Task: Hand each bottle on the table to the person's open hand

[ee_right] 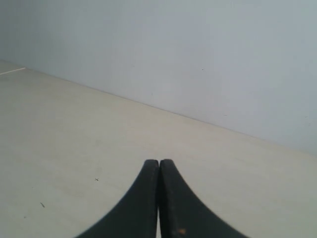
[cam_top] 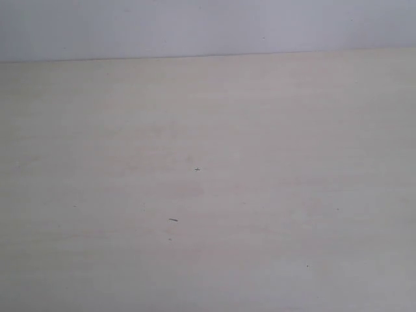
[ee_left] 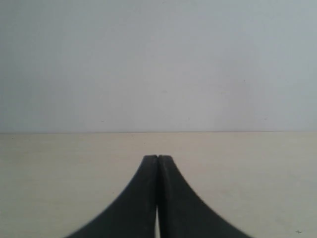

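Bottles are nowhere to be seen on the counter (cam_top: pixel 260 130). Left pincer (ee_left: pixel 157 158) and right pincer (ee_right: pixel 158 161) are both pressed together, holding nothing. A reach now might grab only air, since nothing is there.

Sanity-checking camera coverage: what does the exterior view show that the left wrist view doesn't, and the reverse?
Exterior only: a short dark streak on the table; no gripper in frame. Left wrist only: the left gripper, jaws shut together, holding nothing. Both: pale table, plain wall behind it, no bottles in sight.
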Action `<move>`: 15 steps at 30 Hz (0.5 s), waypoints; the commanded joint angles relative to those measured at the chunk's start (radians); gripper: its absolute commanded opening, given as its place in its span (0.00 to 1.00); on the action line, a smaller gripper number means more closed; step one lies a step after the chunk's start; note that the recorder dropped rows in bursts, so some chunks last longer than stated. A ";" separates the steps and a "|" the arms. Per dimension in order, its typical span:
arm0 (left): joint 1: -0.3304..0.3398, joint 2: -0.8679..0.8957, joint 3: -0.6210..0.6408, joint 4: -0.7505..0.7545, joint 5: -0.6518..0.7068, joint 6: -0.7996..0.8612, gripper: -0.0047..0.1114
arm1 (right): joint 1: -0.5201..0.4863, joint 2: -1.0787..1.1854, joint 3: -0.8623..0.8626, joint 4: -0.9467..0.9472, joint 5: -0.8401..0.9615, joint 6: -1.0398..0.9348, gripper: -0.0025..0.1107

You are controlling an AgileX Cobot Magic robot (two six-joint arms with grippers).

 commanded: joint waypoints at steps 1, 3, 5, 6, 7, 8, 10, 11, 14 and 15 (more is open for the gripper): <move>0.011 -0.007 0.000 0.023 0.001 -0.017 0.04 | 0.001 -0.003 0.003 0.000 -0.007 0.002 0.02; 0.012 -0.007 0.000 0.023 0.001 -0.010 0.04 | 0.001 -0.003 0.003 0.000 -0.007 0.002 0.02; 0.012 -0.007 0.000 0.023 0.003 -0.010 0.04 | 0.001 -0.003 0.003 0.000 -0.007 0.002 0.02; 0.012 -0.007 0.000 0.023 0.003 -0.010 0.04 | 0.001 -0.003 0.003 0.000 -0.007 0.002 0.02; 0.012 -0.007 0.000 0.023 0.003 -0.010 0.04 | 0.001 -0.003 0.003 0.000 -0.007 0.002 0.02; 0.012 -0.007 0.000 0.023 0.003 -0.010 0.04 | 0.001 -0.003 0.003 0.000 -0.007 0.002 0.02; 0.012 -0.007 0.000 0.023 0.003 -0.010 0.04 | 0.001 -0.003 0.003 0.000 -0.007 0.002 0.02; 0.012 -0.007 0.000 0.023 0.003 -0.010 0.04 | 0.001 -0.003 0.003 0.000 -0.007 0.002 0.02; 0.012 -0.007 0.000 0.023 0.003 -0.010 0.04 | 0.001 -0.003 0.003 0.000 -0.007 0.002 0.02; 0.012 -0.007 0.000 0.023 0.003 -0.010 0.04 | 0.001 -0.003 0.003 0.000 -0.007 0.002 0.02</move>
